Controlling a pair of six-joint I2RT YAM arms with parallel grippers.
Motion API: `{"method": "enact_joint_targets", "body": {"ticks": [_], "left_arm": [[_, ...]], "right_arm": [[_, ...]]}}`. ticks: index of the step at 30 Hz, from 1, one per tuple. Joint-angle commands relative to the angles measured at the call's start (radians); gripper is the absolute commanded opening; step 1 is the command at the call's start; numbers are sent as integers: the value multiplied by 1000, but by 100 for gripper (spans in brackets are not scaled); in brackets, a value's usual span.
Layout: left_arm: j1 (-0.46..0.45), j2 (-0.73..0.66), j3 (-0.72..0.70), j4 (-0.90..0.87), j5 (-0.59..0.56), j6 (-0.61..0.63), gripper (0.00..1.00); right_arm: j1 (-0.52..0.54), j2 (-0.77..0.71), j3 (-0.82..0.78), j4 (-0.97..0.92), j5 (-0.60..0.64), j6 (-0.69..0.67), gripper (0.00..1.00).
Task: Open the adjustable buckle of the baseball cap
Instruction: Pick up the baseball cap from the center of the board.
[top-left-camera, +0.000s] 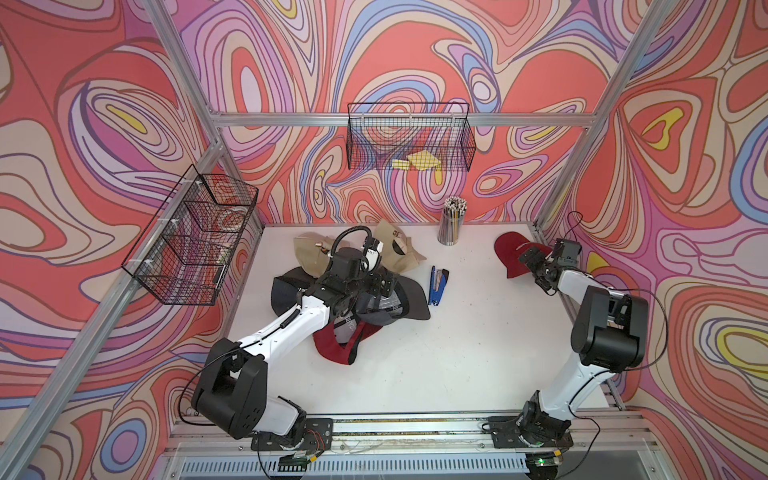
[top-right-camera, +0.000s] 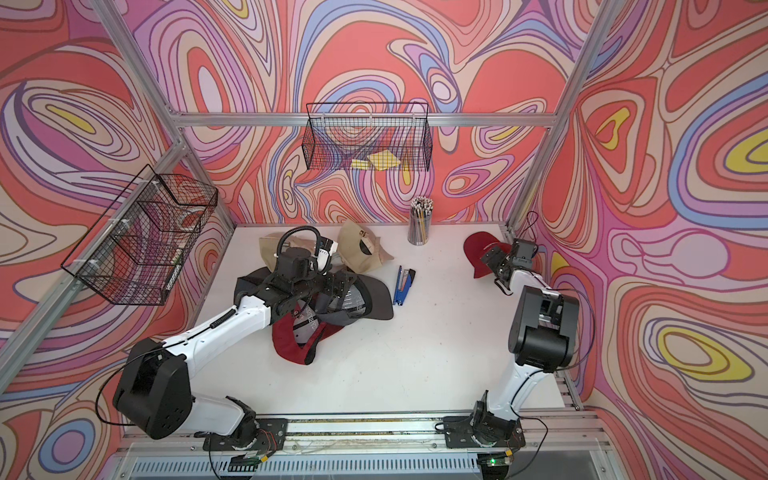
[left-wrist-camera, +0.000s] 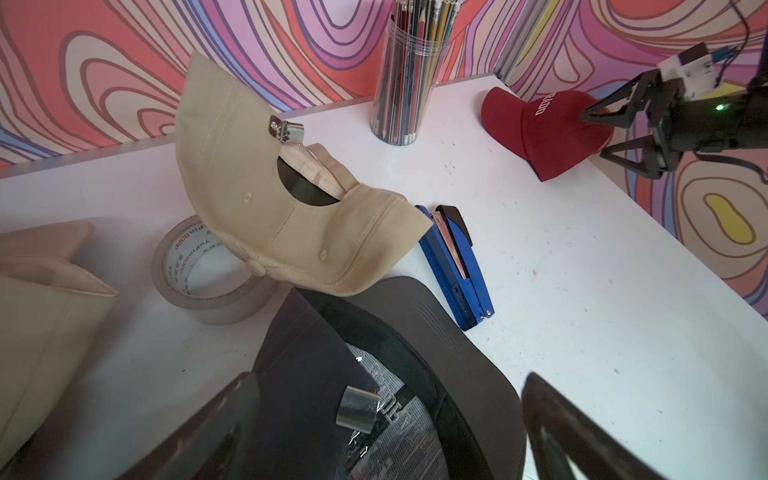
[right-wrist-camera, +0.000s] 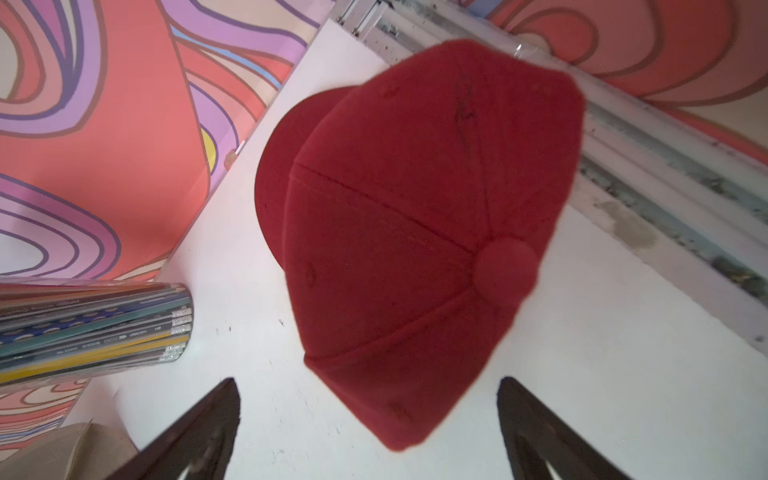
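A pile of baseball caps lies at the table's middle left. My left gripper (top-left-camera: 376, 286) hovers over the black cap (top-left-camera: 409, 299) there, open. In the left wrist view its fingers straddle the black cap (left-wrist-camera: 311, 353), and a small metal buckle (left-wrist-camera: 357, 411) sits on the cap between them, touching neither. A beige cap (left-wrist-camera: 257, 208) behind shows a metal buckle (left-wrist-camera: 286, 131) on its strap. At the far right a dark red cap (top-left-camera: 509, 249) lies crown up. My right gripper (top-left-camera: 532, 270) hangs open just above its near edge, holding nothing. That cap's buckle is hidden.
A blue stapler (top-left-camera: 438, 284) lies right of the pile, and a cup of pencils (top-left-camera: 451, 224) stands at the back. A tape roll (left-wrist-camera: 195, 270) sits under the beige cap. Another red cap (top-left-camera: 336, 345) lies at the pile's front. Wire baskets (top-left-camera: 409, 137) (top-left-camera: 191, 245) hang on the walls.
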Motion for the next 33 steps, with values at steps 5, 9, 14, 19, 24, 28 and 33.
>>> {"method": "enact_joint_targets", "body": {"ticks": [5,9,14,19,24,28,33], "left_arm": [[-3,-52,-23,24,78,10,99],[-3,-58,-15,-12,83,69,99],[-3,-54,-9,-70,101,159,99],[-4,-63,-90,66,117,111,99],[-19,-48,-130,98,121,145,98],[-54,-66,-133,116,107,152,99],[-111,-88,-167,204,168,194,91]], "right_arm": [[-8,75,-85,366,-123,81,87],[-8,54,-158,510,-122,92,49],[-9,21,-194,506,-116,18,13],[-7,-47,-241,492,-148,-32,0],[32,-175,-291,448,-125,-39,0],[73,-271,-285,330,-108,14,0],[140,-437,-241,126,-64,56,0]]}}
